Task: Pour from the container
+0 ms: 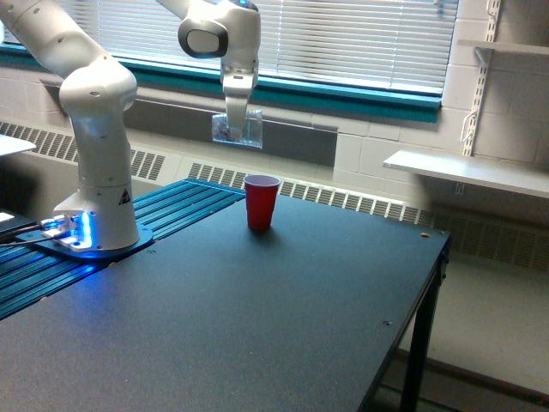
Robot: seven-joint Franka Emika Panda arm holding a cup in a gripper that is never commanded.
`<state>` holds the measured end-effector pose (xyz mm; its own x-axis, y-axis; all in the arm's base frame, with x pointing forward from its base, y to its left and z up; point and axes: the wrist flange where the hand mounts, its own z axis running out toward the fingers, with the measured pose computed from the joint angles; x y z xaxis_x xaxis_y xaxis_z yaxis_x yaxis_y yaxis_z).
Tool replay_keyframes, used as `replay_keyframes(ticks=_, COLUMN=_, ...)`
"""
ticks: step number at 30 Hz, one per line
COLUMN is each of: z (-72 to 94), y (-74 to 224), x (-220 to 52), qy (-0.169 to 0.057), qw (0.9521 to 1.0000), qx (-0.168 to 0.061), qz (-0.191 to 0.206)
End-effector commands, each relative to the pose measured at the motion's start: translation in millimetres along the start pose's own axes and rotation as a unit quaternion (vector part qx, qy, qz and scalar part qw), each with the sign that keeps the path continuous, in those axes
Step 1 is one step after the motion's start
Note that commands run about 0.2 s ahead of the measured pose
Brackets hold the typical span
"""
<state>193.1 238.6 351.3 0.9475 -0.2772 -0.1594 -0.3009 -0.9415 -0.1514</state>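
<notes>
My gripper (235, 120) hangs above the table, shut on the container (238, 130), a small clear plastic cup with small mixed-colour bits in its bottom. The cup stands nearly upright in the air, up and to the left of the red cup (261, 202) in the exterior view. The red cup stands upright on the dark table (257, 318), its mouth open upward. The fingers are partly hidden behind the clear cup.
The arm's white base (94, 227) sits on a blue ribbed plate (171, 210) at the exterior view's left. The table's right edge (429, 283) drops off to the floor. A white shelf (467, 172) and window blinds (343, 39) lie behind.
</notes>
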Motion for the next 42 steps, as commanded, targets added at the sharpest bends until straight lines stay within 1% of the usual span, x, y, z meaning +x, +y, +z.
replay_keyframes(ticks=1, z=21.1, y=10, x=6, qy=-0.013, qw=0.9997, qx=-0.018, qz=-0.002)
replay_keyframes(ticks=5, z=29.5, y=12, x=11, qy=-0.022, qw=0.9995, qx=-0.023, qz=0.002)
replay_keyframes(ticks=13, z=39.7, y=8, x=14, qy=-0.026, qw=0.9991, qx=-0.033, qz=0.002)
replay_keyframes(ticks=16, z=41.9, y=6, x=14, qy=-0.029, qw=0.999, qx=-0.034, qz=0.002)
replay_keyframes(ticks=24, z=50.7, y=2, x=10, qy=-0.032, qw=0.9981, qx=-0.052, qz=-0.003)
replay_keyframes(ticks=30, z=57.5, y=0, x=8, qy=-0.049, qw=0.9971, qx=-0.058, qz=0.003)
replay_keyframes(ticks=32, z=59.9, y=0, x=8, qy=-0.052, qw=0.9965, qx=-0.066, qz=0.006)
replay_keyframes(ticks=36, z=61.5, y=-1, x=11, qy=-0.062, qw=0.9958, qx=-0.065, qz=0.017)
replay_keyframes(ticks=42, z=59.4, y=-5, x=19, qy=-0.066, qw=0.9955, qx=-0.061, qz=0.028)
